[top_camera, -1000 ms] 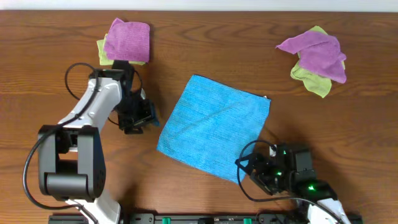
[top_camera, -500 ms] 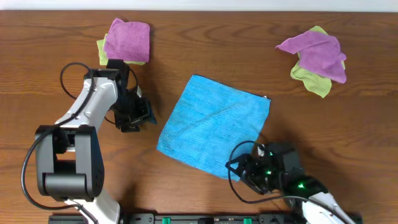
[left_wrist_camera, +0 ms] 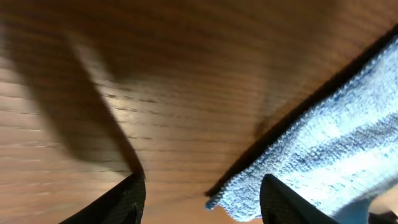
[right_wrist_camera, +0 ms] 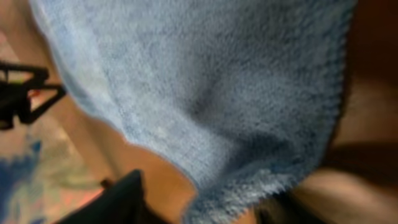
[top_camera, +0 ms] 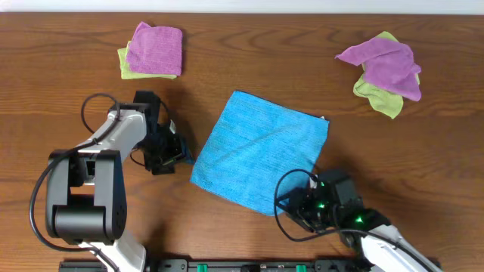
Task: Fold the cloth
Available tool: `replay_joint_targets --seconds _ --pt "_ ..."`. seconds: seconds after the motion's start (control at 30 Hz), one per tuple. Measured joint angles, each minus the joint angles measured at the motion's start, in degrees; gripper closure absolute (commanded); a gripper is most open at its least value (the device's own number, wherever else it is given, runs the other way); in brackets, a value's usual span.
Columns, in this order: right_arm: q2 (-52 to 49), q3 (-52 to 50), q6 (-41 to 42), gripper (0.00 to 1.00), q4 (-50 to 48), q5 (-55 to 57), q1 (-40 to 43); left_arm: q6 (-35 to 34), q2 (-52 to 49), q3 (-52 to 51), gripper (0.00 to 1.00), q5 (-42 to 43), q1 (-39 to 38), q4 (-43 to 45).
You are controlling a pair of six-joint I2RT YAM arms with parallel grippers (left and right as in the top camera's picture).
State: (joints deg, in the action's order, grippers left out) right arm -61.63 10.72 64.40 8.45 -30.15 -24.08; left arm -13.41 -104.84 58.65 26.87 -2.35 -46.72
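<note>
Left hand (left_wrist_camera: 202, 182): fingers (left_wrist_camera: 127, 199) spread wide, holding nothing, low over the worktop (left_wrist_camera: 186, 74), a corner of the cloth (left_wrist_camera: 323, 143) between them. Right hand (top_camera: 290, 204): at the cloth's near corner, too blurry to tell if gripping. Cloth: spread flat, mid-worktop.

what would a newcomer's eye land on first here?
The bright blue cloth, flat and skewed in the middle of the overhead view. Next, the arms at its near corners: left fingers straddle the left corner, right fingers flank the bottom one. Behind are two purple-and-green heaps: left heap folded, right heap rumpled.
</note>
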Motion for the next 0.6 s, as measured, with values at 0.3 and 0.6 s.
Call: replay_joint_targets --seconds 0.3,0.6 --pt "-0.98 -1.16 0.74 0.99 -0.90 3.06 0.00 0.11 0.61 -1.09 0.31 3.48 0.00 1.77" --pt "-1.03 -1.55 0.79 0.99 -2.80 3.96 -0.02 0.13 1.14 -2.56 0.33 7.58 0.07 5.62"
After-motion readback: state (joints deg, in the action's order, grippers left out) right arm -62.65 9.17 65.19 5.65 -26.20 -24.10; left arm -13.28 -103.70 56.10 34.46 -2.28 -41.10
